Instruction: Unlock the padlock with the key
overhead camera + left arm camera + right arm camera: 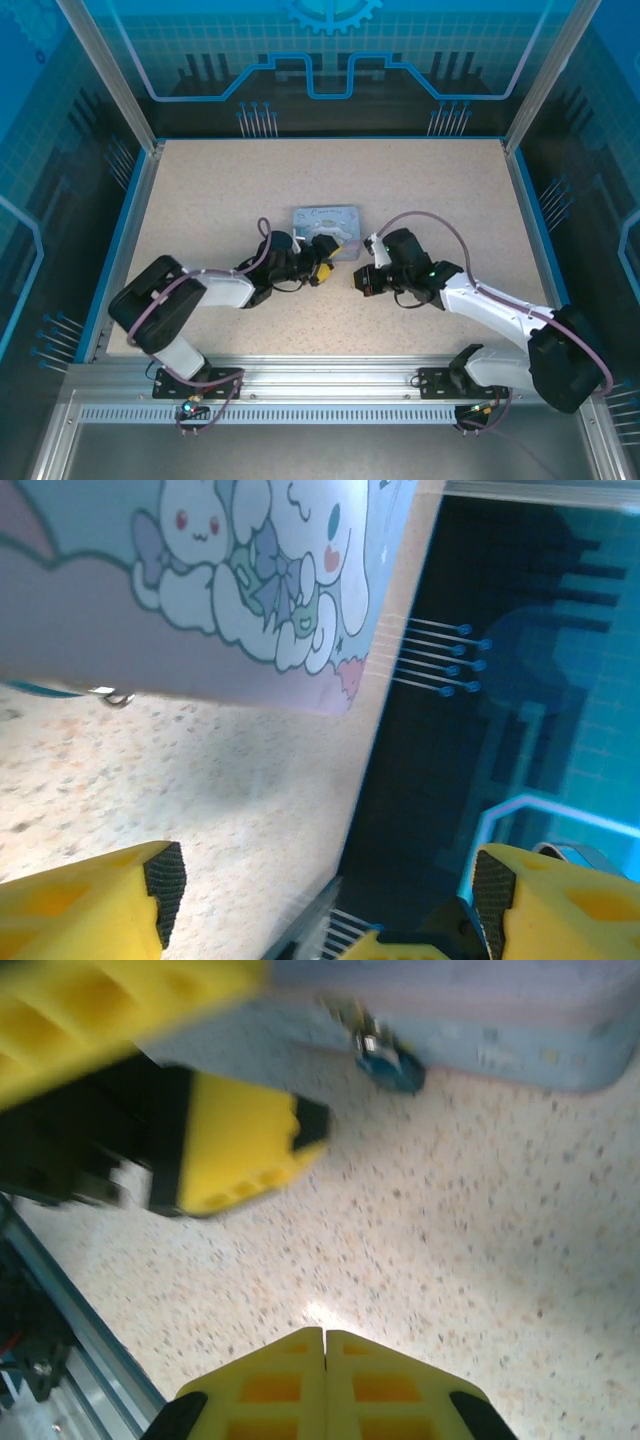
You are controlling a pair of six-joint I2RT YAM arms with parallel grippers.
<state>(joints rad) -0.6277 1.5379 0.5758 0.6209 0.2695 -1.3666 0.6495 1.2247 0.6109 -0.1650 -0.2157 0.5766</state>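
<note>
Tin (325, 218) lies mid-table (450, 190), with both arms drawn in to its near edge.

Padlock (383, 1052) hangs off the tin's near wall, low, at or just above the table. It is small and blurred in the right wrist view, so I cannot tell which way the keyhole faces or whether the shackle is seated.

Left jaws: wide, with nothing between the pads (165, 880). They sit well above the table, at the middle of the tin's near edge and roughly above the lock. Judgement: placed to pinch the lock body or brace the tin, so neither shifts when the key pushes in.

Right jaws: pressed fully together, fingers (270, 1385) meeting along one seam. They sit well above the table on the near side of the lock and are aimed at it, with bare table between.

Key: not made out at the tips or on the table. A sliver that thin could sit hidden in the seam, so I cannot tell.

Judgement: early stage, lock not yet steadied and nothing inserted. Steadying should come first. Risks are a free-hanging lock that swings away from the tip and a light tin that slides.
</note>
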